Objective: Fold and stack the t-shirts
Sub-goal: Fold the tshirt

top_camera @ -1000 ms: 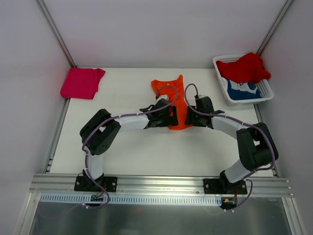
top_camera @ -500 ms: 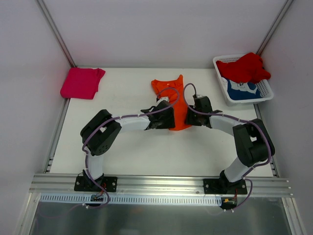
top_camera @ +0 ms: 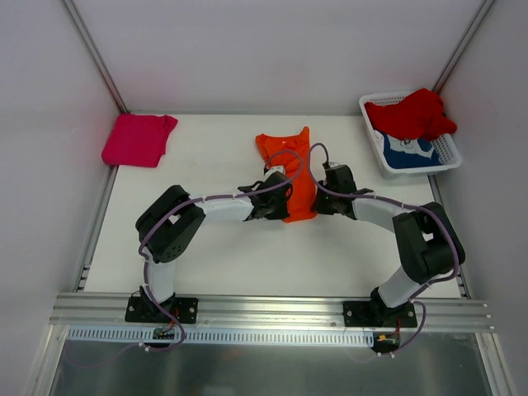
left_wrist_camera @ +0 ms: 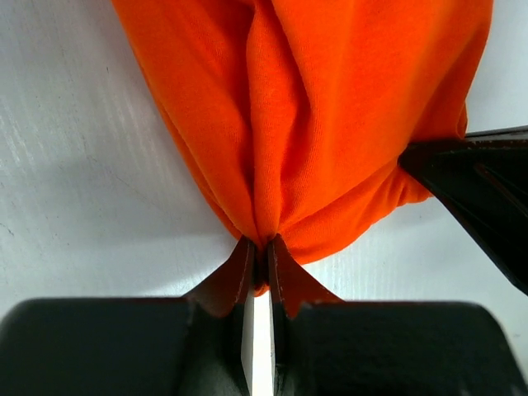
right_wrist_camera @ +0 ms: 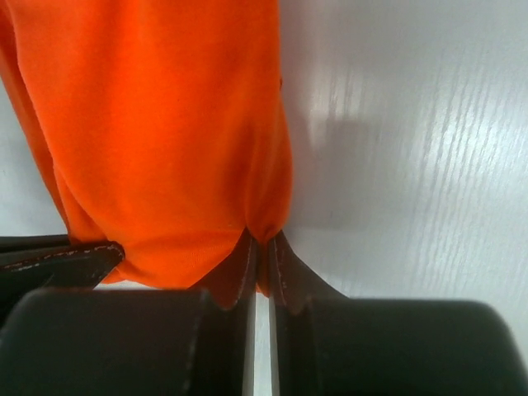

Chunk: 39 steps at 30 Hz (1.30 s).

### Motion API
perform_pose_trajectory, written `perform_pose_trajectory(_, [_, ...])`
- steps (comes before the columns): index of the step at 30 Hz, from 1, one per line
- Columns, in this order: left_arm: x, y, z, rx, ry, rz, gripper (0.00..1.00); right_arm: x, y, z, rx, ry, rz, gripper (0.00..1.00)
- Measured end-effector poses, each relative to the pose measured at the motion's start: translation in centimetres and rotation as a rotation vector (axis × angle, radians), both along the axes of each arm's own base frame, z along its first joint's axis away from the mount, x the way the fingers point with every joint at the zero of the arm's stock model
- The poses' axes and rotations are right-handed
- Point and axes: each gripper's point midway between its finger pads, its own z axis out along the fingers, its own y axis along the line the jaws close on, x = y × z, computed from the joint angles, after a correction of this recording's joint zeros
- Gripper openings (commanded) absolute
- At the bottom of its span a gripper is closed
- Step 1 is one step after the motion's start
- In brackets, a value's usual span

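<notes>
Four shirts show from above: pink shirt (top_camera: 139,139) folded far left on the counter (top_camera: 214,148), orange shirt (top_camera: 289,157) central, red shirt (top_camera: 410,115) and blue shirt (top_camera: 404,155) in the basket (top_camera: 421,171) far right. The wrist views reveal the grips: left tool (left_wrist_camera: 260,246) clamped tight on the orange shirt's edge, right tool (right_wrist_camera: 262,241) likewise.

The table (top_camera: 223,256) is white and flat. A white basket (top_camera: 422,172) with little holes sits at its far right corner. A shiny metal rail (top_camera: 272,307) runs along the near edge. Two grey poles (top_camera: 95,54) go up at the back corners.
</notes>
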Motion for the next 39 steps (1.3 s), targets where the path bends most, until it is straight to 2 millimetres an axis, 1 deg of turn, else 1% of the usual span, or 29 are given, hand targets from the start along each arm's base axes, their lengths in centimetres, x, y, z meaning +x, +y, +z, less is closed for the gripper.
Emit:
perform_pose_trajectory(4, [-1.2, 0.6, -0.2, 0.008, 0.001, -0.009, 0.0, -1.5, 0.5, 0.2, 0.001, -0.01, 0.014, 0.0])
perform_pose_trajectory(6, [-2.3, 1.0, -0.1, 0.019, -0.001, -0.018, 0.0, -2.6, 0.9, 0.5, 0.001, -0.018, 0.028, 0.0])
perform_pose_trajectory(9, [-4.6, 1.4, -0.1, 0.033, 0.002, -0.04, 0.0, -4.4, 1.5, 1.4, -0.006, -0.043, 0.051, 0.0])
perform_pose_trajectory(12, [-7.0, 1.6, 0.3, 0.045, 0.001, -0.067, 0.0, -5.9, 2.1, 2.9, -0.004, -0.082, 0.073, 0.0])
perform_pose_trajectory(14, [-8.2, 1.4, 1.0, 0.042, -0.005, -0.08, 0.0, -6.9, 2.4, 4.3, 0.0, -0.115, 0.085, 0.0])
perform_pose_trajectory(16, [-9.2, 1.0, 2.0, 0.033, -0.016, -0.096, 0.0, -7.7, 2.5, 5.9, 0.007, -0.155, 0.091, 0.0])
perform_pose_trajectory(19, [-10.2, 0.8, 4.3, 0.006, -0.048, -0.103, 0.0, -8.6, 2.3, 8.3, 0.02, -0.214, 0.089, 0.0])
perform_pose_trajectory(22, [-10.4, 1.1, 6.5, -0.015, -0.084, -0.097, 0.0, -9.2, 1.8, 10.0, 0.034, -0.257, 0.075, 0.0])
perform_pose_trajectory(26, [-9.9, 1.5, 8.5, -0.02, -0.114, -0.077, 0.0, -9.3, 1.3, 10.4, 0.019, -0.261, 0.059, 0.0])
perform_pose_trajectory(29, [-9.6, 1.8, 9.0, -0.004, -0.125, -0.064, 0.0, -9.4, 1.3, 10.5, 0.011, -0.259, 0.059, 0.0])
perform_pose_trajectory(34, [-9.1, 2.5, 9.1, 0.016, -0.124, -0.045, 0.0, -8.8, 2.0, 11.8, 0.017, -0.269, 0.068, 0.0])
perform_pose_trajectory(39, [-7.1, 3.6, 10.1, 0.025, -0.143, -0.003, 0.0, -7.5, 2.9, 12.8, 0.006, -0.279, 0.076, 0.0])
